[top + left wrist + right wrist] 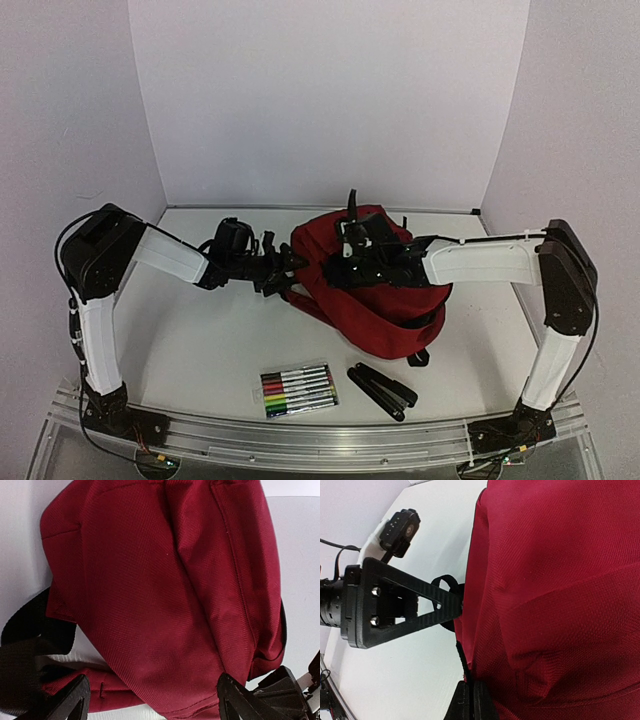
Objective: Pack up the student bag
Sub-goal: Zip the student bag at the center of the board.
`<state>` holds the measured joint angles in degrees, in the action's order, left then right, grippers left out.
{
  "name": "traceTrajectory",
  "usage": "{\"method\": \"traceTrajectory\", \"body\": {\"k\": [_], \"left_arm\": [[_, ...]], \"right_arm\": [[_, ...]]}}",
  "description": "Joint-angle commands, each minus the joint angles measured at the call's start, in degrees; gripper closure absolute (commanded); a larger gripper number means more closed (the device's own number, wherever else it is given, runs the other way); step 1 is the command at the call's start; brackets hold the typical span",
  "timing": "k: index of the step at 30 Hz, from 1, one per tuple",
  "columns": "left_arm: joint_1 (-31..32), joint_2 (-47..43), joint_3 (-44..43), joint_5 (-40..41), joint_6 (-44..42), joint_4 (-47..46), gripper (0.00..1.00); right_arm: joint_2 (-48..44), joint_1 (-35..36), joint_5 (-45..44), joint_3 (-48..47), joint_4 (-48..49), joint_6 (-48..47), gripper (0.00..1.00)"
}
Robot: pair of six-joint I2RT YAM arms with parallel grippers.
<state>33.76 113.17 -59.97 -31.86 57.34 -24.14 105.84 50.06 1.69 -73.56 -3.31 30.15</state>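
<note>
The bag (385,295) lies slumped on the table (200,340), a little toward the right arm's side, and both arms have their tips at it. The left gripper (152,681) is spread wide, one finger on either side of the bag's left end where a black strap trails out, with cloth between the fingers but nothing pinched. The right gripper (471,703) sits on top of the bag near that same end with its fingers pressed together. It may have a fold of cloth or a zip tab between them, but the wrist view cuts them off too low to be sure. The step in hand looks like getting the bag steadied and opened, since the pack of markers (298,390) and the black folding thing (381,389) wait untouched on the near side of the bag. To do it well, the left gripper should close on a firm seam or the strap root at the bag's left end, not on loose cloth that will only stretch. The right one should then pull along the zip line, not upward, so the soft bag does not lift or slide. The two tips are close together at that end, so they should move one at a time.
</note>
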Motion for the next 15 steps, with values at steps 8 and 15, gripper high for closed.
{"method": "traceTrajectory", "body": {"k": [8,15], "left_arm": [[1.4,4.0,-6.1,-0.4,-0.3,1.3,0.58],[1.5,4.7,-6.3,-1.3,0.5,0.5,0.83]], "right_arm": [[-1.1,0.6,-3.6,-1.1,2.4,0.3,0.78],[2.2,0.6,-7.6,-6.0,-1.2,-1.2,0.74]]}}
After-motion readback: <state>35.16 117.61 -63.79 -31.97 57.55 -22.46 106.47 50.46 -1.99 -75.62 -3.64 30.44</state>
